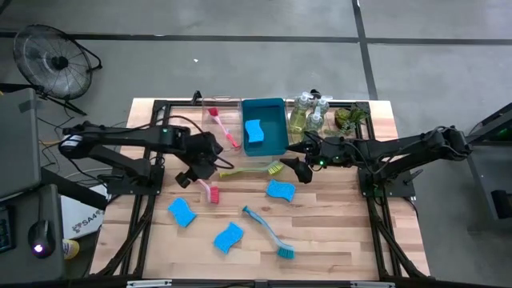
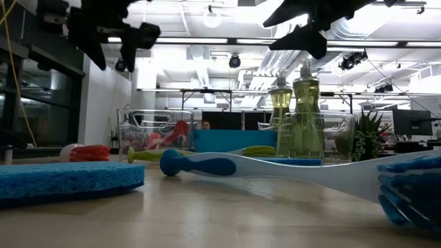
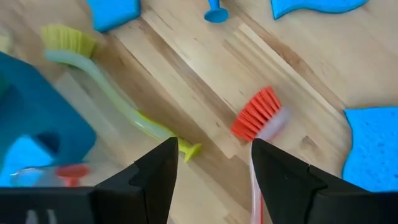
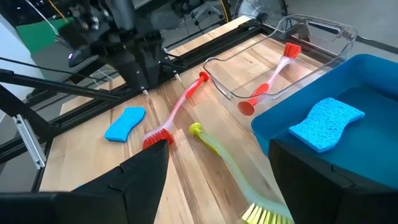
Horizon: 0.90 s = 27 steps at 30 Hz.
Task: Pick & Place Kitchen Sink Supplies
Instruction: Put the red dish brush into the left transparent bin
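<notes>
My left gripper (image 1: 194,172) is open and empty, raised above the table; in its wrist view (image 3: 214,168) its fingers stand over the handle end of a red-bristled pink brush (image 3: 258,117). That brush (image 1: 210,190) lies flat on the wood. A yellow-green brush (image 1: 252,170) lies in front of the blue bin (image 1: 276,144). My right gripper (image 1: 298,170) is open and empty, raised above that brush's bristle end (image 4: 261,214). A teal brush (image 1: 268,232) and three blue sponges (image 1: 182,212), (image 1: 228,237), (image 1: 280,190) lie on the table. Pump bottles (image 1: 308,112) stand at the back.
The blue bin holds one blue sponge (image 4: 326,124). A clear tray (image 1: 214,104) to its left holds another pink brush (image 4: 270,87). A small plant (image 1: 350,118) stands at the back right. The arms' frames flank the table on both sides.
</notes>
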Available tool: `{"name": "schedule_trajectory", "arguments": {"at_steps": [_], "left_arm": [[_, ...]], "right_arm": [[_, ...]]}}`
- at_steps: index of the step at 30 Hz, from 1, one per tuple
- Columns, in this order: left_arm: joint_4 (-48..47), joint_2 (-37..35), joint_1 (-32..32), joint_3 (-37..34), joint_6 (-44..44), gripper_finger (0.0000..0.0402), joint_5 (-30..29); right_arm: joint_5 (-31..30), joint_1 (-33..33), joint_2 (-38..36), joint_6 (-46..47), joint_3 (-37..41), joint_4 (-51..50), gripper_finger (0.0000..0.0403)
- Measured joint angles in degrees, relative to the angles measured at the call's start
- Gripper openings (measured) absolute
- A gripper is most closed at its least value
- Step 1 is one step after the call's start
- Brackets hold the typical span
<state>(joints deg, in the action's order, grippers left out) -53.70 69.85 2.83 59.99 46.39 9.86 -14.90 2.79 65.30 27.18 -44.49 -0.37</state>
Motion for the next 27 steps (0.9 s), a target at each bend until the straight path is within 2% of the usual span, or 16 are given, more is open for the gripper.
{"name": "schedule_trajectory", "arguments": {"at_steps": [10, 22, 27], "left_arm": [[-5.8, 9.7, 0.0, 0.0, 5.5, 0.0200, -0.2], [-5.4, 17.4, -3.2, -0.1, 8.6, 0.0200, -1.5], [-3.2, 18.5, -3.6, -4.0, 7.6, 0.0200, -1.7]], "right_arm": [[0.3, 0.0, 0.0, 0.3, 0.0, -0.8, 0.0271], [0.6, 0.0, 0.0, 1.3, 0.0, -1.6, 0.0271], [1.1, 0.0, 0.0, 1.3, 0.0, -2.0, 0.0271]]}}
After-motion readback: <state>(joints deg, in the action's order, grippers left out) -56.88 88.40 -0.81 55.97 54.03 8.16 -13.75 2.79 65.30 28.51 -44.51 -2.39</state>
